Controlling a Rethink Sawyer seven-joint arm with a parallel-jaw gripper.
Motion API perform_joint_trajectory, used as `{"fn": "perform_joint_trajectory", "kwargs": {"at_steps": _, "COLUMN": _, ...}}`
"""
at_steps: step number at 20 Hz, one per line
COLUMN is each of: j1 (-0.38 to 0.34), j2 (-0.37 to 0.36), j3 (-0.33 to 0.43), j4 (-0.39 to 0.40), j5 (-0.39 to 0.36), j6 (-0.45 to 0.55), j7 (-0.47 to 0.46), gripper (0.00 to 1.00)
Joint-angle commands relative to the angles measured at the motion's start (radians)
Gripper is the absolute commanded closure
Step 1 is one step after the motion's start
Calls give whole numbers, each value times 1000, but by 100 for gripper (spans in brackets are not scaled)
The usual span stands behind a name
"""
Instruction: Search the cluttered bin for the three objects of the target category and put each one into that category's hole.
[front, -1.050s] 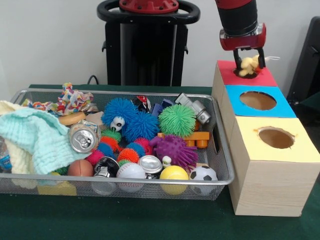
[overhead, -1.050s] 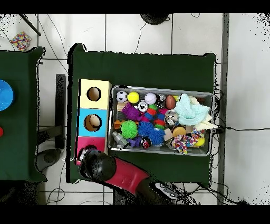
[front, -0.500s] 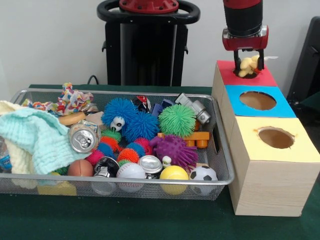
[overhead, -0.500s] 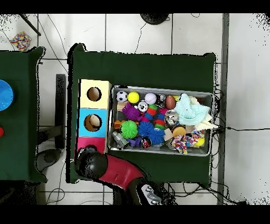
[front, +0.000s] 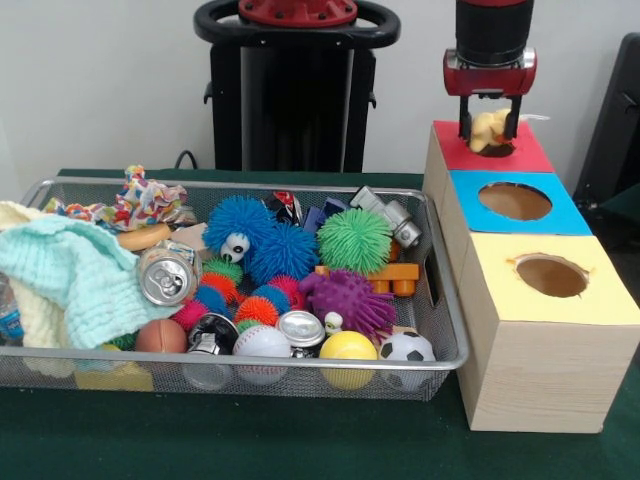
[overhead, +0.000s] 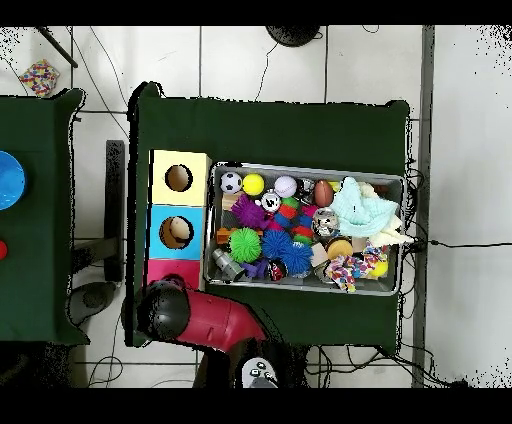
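My gripper (front: 490, 126) hangs over the red top (front: 528, 156) at the far end of the wooden box, shut on a small yellow soft toy (front: 488, 132). The toy sits just above the red hole, whose opening is mostly hidden behind it. The blue hole (front: 515, 201) and the yellow hole (front: 552, 275) lie nearer along the same box. In the overhead view the red arm (overhead: 205, 317) covers the red section, so the gripper itself is hidden there. The wire bin (front: 447, 312) beside the box holds spiky balls, cans, sports balls and cloths.
The bin (overhead: 305, 167) stands right against the box (overhead: 158, 205). In it lie a green spiky ball (front: 354, 240), a purple spiky ball (front: 348, 300), a crushed can (front: 167, 275) and a mint cloth (front: 70, 275). A black pedestal (front: 290, 90) rises behind the bin.
The gripper has shifted slightly over the red top, keeping the yellow toy at the same height above the hole. In the overhead view the arm swung toward the bottom edge.
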Motion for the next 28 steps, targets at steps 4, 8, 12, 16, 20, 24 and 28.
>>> {"fn": "perform_joint_trajectory", "kwargs": {"at_steps": 4, "j1": 52, "j2": 37, "j3": -177, "j4": -144, "j5": -78, "j6": 49, "j7": 179, "gripper": 0}}
{"fn": "perform_joint_trajectory", "kwargs": {"at_steps": 8, "j1": 72, "j2": 41, "j3": -199, "j4": -163, "j5": -74, "j6": 59, "j7": 186, "gripper": 0}}
{"fn": "perform_joint_trajectory", "kwargs": {"at_steps": 12, "j1": 73, "j2": 45, "j3": -198, "j4": -161, "j5": -62, "j6": 48, "j7": 183, "gripper": 0}}
{"fn": "perform_joint_trajectory", "kwargs": {"at_steps": 16, "j1": 81, "j2": 41, "j3": -211, "j4": -164, "j5": -60, "j6": 60, "j7": 182, "gripper": 0}}
{"fn": "perform_joint_trajectory", "kwargs": {"at_steps": 20, "j1": 80, "j2": 46, "j3": -211, "j4": -160, "j5": -54, "j6": 54, "j7": 182, "gripper": 0}}
{"fn": "perform_joint_trajectory", "kwargs": {"at_steps": 24, "j1": 73, "j2": 45, "j3": -216, "j4": -175, "j5": -48, "j6": 115, "j7": 182, "gripper": 0}}
{"fn": "perform_joint_trajectory", "kwargs": {"at_steps": 28, "j1": 44, "j2": 33, "j3": -208, "j4": -163, "j5": -43, "j6": 152, "j7": 168, "gripper": 0}}
